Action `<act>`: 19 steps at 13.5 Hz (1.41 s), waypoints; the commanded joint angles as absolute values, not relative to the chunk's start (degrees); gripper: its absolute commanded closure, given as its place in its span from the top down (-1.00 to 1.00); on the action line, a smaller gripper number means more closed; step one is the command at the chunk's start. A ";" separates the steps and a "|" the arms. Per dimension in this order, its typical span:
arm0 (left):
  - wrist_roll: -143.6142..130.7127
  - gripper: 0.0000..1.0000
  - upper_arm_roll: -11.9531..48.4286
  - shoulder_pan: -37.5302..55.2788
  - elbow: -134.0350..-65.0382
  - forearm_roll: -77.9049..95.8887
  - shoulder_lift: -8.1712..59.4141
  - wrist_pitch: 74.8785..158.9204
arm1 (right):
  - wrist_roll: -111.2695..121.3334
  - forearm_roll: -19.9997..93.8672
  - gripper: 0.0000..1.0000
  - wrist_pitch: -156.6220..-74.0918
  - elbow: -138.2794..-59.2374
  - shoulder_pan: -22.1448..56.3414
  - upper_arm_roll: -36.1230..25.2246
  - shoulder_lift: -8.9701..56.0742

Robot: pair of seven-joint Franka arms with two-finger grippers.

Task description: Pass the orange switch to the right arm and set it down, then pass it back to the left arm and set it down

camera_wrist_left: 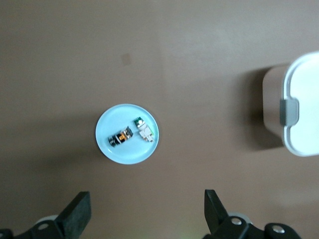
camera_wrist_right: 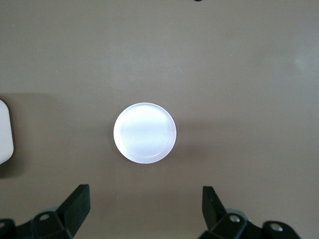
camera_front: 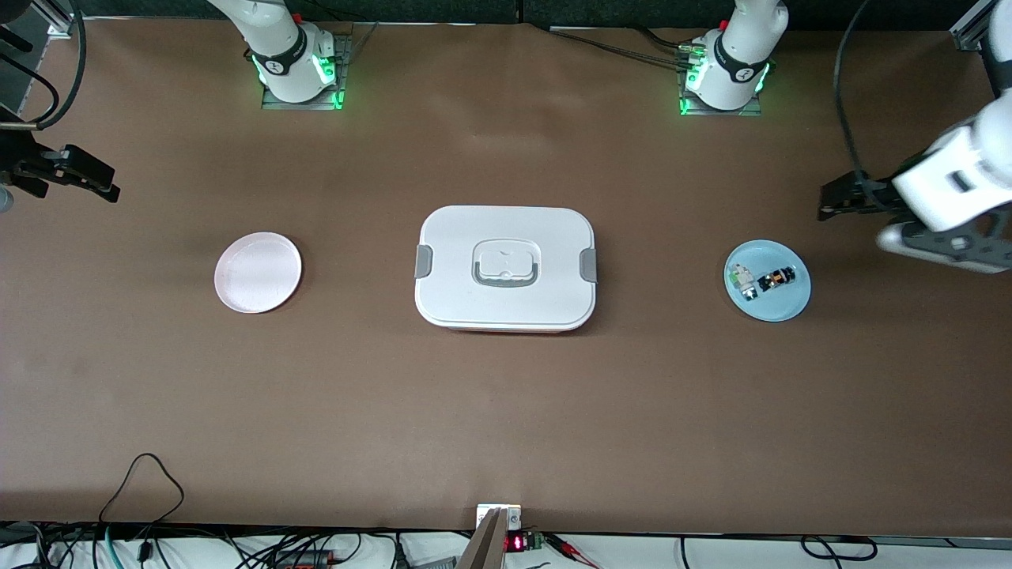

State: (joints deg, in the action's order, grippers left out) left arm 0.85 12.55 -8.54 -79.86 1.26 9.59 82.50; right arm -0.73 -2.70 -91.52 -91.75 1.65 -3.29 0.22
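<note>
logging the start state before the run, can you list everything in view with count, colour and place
orange switch: one, black and orange, on the blue plate
white-and-green component: one, silver end, on the blue plate beside the orange switch
blue plate: one, light blue, toward the left arm's end of the table
pink plate: one, pale pink, nothing on it, toward the right arm's end
box: one, white with grey clips and handle, lid on, mid-table between the plates
table: one, brown
left tool: one, black, open, above the table by the blue plate
right tool: one, black, open, above the table by the pink plate
</note>
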 commanded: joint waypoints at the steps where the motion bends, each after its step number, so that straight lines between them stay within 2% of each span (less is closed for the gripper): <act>1: -7.28 1.00 5.20 -3.18 -85.07 4.39 3.88 82.97 | 0.35 -1.93 1.00 -90.44 -91.41 1.58 -3.52 -0.35; 6: -10.55 1.00 -1.22 3.50 -95.44 2.82 -4.82 84.20 | 0.35 -2.20 1.00 -90.44 -91.41 1.67 -3.52 -0.44; 10: -3.18 1.00 -2.02 3.87 -99.22 0.35 -5.97 90.95 | 0.35 -2.20 1.00 -89.74 -90.79 1.58 -3.60 -0.44; 14: -7.31 1.00 -2.29 5.10 -97.92 0.26 -5.72 90.79 | 0.35 -2.02 1.00 -89.74 -90.79 1.58 -3.52 -0.44; 16: -3.62 1.00 -2.37 5.27 -92.92 0.61 -2.12 90.09 | 0.35 -2.02 1.00 -89.74 -90.79 1.58 -3.52 -0.35; 19: -3.17 1.00 -7.98 10.71 -93.16 0.97 -2.37 90.00 | 0.35 -2.02 1.00 -89.74 -90.79 1.58 -3.52 -0.44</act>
